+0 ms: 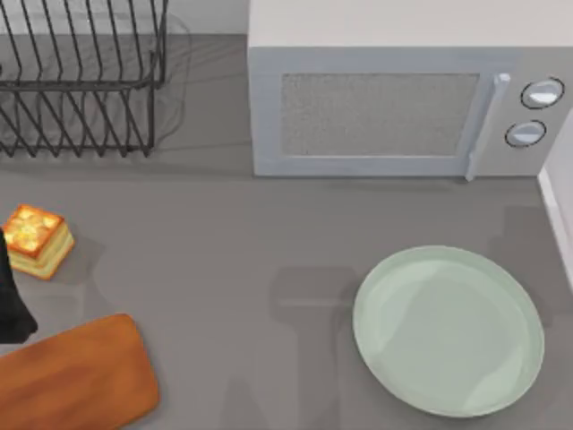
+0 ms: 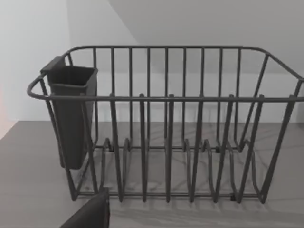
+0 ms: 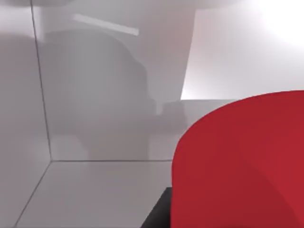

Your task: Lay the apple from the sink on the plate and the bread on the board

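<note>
Right gripper (image 3: 164, 213) hangs inside the white sink (image 3: 95, 142), red apple (image 3: 242, 166) close against it — grip impossible to tell. Pale green plate (image 1: 376, 349) is bare; bread (image 1: 36, 240) sits beside the board (image 1: 76, 381) — both placements remain.

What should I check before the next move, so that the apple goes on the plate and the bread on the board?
1. Plate bare and ready for the apple: ok.
2. Board bare where it can be seen: ok.
3. Bread on the board: not ok; it sits on the table beside the board, upright.
4. Apple out of the sink: not ok; the right wrist view sees it very close, with pale sink walls behind.
5. Right jaws shut on the apple: cannot tell.
6. Left arm near the bread: ok, at the table's left edge.
</note>
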